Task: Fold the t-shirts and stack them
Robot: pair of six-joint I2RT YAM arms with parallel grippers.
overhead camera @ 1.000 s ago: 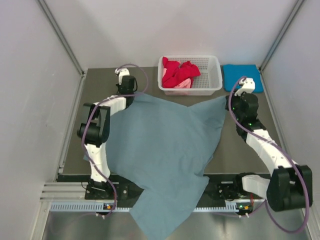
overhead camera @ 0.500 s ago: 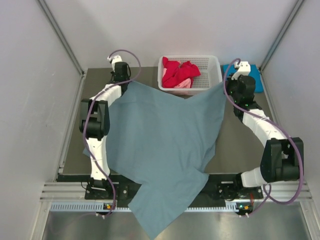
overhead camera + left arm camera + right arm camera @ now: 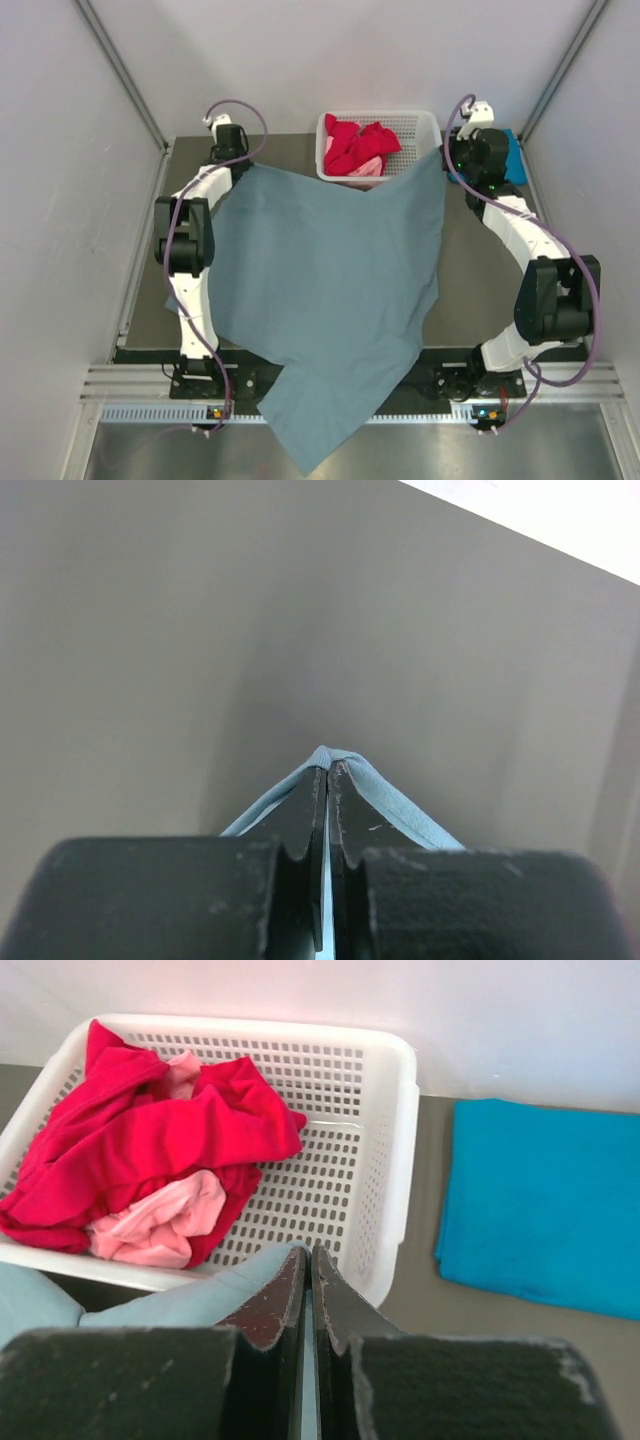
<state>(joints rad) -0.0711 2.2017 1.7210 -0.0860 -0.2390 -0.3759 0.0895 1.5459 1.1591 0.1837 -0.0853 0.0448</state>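
Grey-blue shirt (image 3: 330,290) overhangs near table (image 3: 480,290) edge; far edge beside basket (image 3: 421,125).

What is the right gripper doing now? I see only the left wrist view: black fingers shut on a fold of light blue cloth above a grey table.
Observer: The right gripper is also shut, on another corner of the same large grey-blue cloth t-shirt, close to the near wall of the white plastic lattice basket.
Operator: How does the rest of the shirt lie?
Observer: It is spread across the dark table, and its near end hangs over the table's near edge, between the arm bases.
Operator: Which other shirts are there?
Observer: A crumpled red t-shirt and a pink t-shirt are in the basket; a folded turquoise t-shirt lies on the table to its right.
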